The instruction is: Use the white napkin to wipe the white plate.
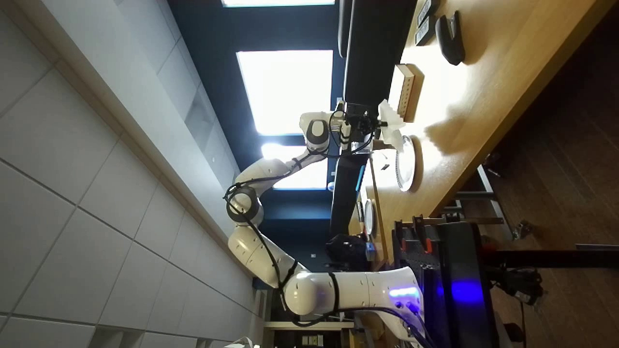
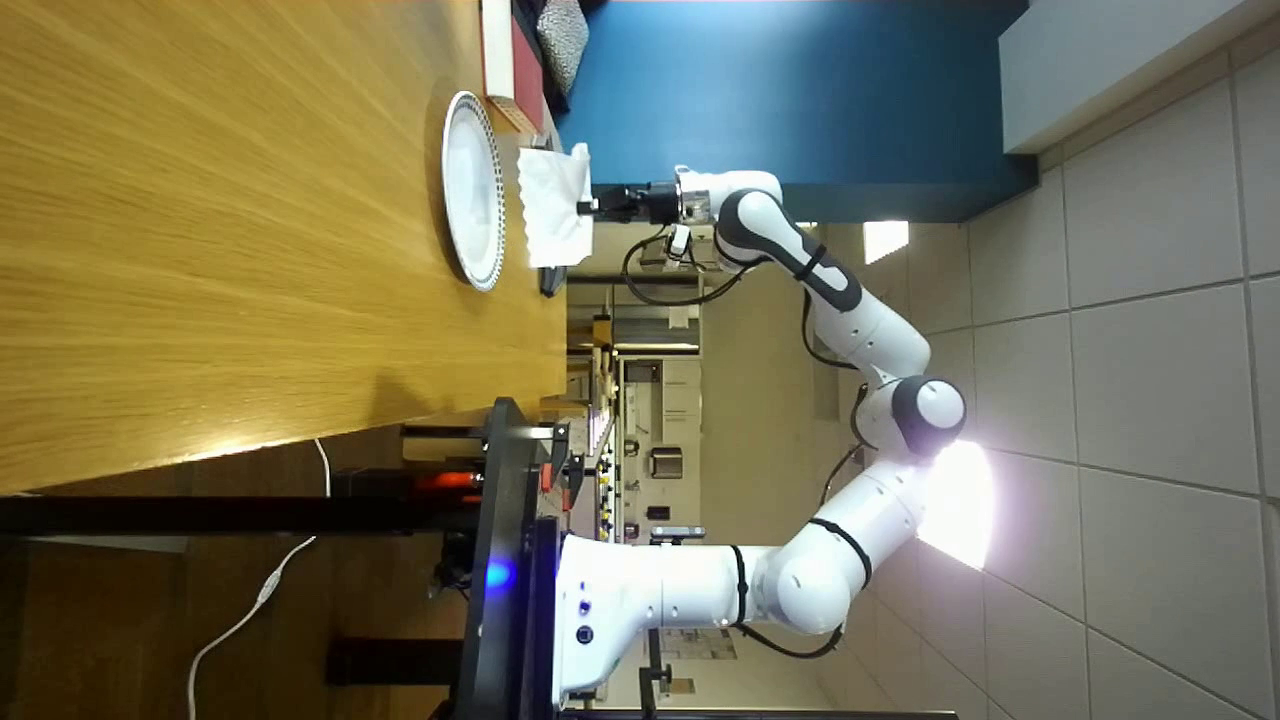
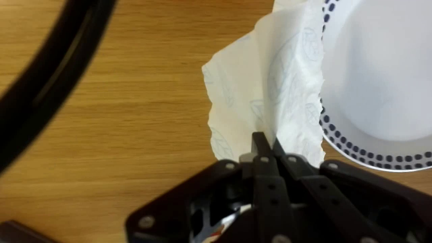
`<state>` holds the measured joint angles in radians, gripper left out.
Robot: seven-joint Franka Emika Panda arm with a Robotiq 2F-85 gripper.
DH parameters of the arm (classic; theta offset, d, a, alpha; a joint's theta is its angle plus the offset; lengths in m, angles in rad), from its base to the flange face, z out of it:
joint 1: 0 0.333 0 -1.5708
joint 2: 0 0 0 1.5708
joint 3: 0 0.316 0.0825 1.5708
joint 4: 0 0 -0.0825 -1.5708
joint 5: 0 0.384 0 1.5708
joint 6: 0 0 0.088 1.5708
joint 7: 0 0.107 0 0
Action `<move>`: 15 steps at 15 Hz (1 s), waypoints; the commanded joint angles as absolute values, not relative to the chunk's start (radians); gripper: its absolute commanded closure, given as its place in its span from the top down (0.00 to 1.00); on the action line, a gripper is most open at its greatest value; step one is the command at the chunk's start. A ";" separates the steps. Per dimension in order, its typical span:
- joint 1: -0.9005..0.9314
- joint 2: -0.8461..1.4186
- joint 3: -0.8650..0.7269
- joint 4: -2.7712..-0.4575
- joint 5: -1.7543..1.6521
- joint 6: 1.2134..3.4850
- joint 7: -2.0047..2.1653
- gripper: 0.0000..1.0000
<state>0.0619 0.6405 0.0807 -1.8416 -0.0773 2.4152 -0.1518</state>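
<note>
The Robotiq gripper [image 3: 269, 143] points downward over the wooden table [image 2: 250, 230]. Its two black fingers [image 3: 260, 143] are together at the tips, with the white napkin [image 2: 550, 200] clamped between them. In the wrist view, the grip lies on a crease, and the sheet spreads to both sides of it. The napkin carries a faint leaf-outline print and has uneven, wavy edges.

The napkin hangs above the table. In an exterior view, a gap separates it from the white plate [image 2: 473, 190]; the two are near each other and apart. In the wrist view, the right edge of the napkin overlaps the plate rim along the line of sight.

The plate lies on the table, hollow side up. Its rim bears a double row of dark dots.

The Franka Emika Panda arm [image 2: 875, 515] extends from its base out over the table. A blue light [image 1: 405, 292] glows at the base.

Further items on the table, in an exterior view:
- A cream block [image 1: 406, 92], near the plate.
- A stapler [image 1: 449, 48], farther along, with the block between it and the plate.
- Two dark blocks [image 1: 424, 33] with pale labels, just beside the stapler.

In the wrist view, a black cable [image 3: 47, 84] crosses the upper left. A dark item [image 3: 20, 233] at the lower left is cut off by the edge and cannot be identified.
</note>
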 commanded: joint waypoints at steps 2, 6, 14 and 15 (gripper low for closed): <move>0.020 0.601 0.038 -1.859 -0.067 2.380 -0.134 0.00; -0.018 0.599 0.043 -1.867 -0.043 2.351 -0.150 0.00; -0.022 0.552 0.049 -1.896 -0.037 2.286 -0.160 0.55; -0.022 0.540 0.050 -1.903 -0.038 2.280 -0.164 0.62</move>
